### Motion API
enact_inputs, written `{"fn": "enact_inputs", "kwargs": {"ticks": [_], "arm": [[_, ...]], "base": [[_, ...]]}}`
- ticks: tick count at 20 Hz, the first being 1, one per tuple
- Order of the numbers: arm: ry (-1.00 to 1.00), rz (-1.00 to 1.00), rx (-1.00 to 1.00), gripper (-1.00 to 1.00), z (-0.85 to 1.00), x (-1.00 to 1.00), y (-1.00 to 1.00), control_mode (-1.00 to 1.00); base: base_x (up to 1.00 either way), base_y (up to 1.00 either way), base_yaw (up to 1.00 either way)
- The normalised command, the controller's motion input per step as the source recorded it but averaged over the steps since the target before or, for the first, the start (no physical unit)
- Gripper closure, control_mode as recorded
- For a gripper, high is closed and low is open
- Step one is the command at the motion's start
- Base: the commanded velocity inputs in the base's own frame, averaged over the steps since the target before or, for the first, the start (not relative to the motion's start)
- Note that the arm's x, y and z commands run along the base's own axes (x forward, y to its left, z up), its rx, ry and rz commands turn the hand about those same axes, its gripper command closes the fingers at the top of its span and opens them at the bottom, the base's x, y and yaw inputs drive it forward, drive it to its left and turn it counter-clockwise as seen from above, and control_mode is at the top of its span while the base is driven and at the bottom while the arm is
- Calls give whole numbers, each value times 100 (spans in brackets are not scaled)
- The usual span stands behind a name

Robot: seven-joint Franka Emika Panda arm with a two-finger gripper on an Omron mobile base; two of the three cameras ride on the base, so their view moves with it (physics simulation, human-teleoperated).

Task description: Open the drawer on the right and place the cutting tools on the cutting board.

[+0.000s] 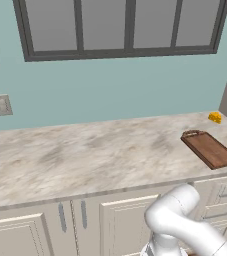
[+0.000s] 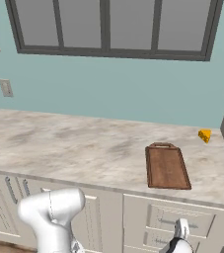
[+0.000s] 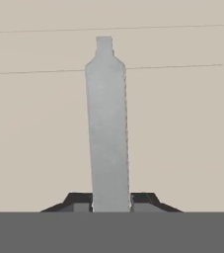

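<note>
Clamped tight, the claw point(image 3: 111, 200) has its two dark fingers pressed on either side of a grey bar handle point(image 3: 108, 123), which runs straight between them against a plain cream panel; in the right base view the hand sits low at the drawer point(image 2: 180, 220) front, just under the counter edge, with the handle's ends showing to either side of it; the drawer itself looks flush with its cabinet, its panelled face in line with the neighbouring doors; up on the marbled counter point(image 2: 74, 143) the dark reddish-brown cutting board point(image 2: 167, 167) lies flat near the right end, its small loop pointing toward the wall, directly above that drawer; a little yellow wedge point(image 2: 205, 135) sits well behind the board, close to the wall; from the left base view the board point(image 1: 211, 149) lies near the counter's right end, the yellow piece point(image 1: 215, 117) beyond it, and the white arm point(image 1: 185, 225) bends low in front of the cabinets.
</note>
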Motion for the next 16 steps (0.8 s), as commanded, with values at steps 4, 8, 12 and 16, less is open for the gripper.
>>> {"fn": "enact_inputs", "kwargs": {"ticks": [4,8,12,16], "arm": [[0,0,0,100,-10,-68,-37,-100],[0,-1,-1,100,-16,-81,-43,-100],[0,-1,-1,100,-21,-92,-47,-100],[0,0,-3,100,-27,-99,-48,-100]], "base": [[0,0,0],[0,0,0],[0,0,0],[0,0,0]]}}
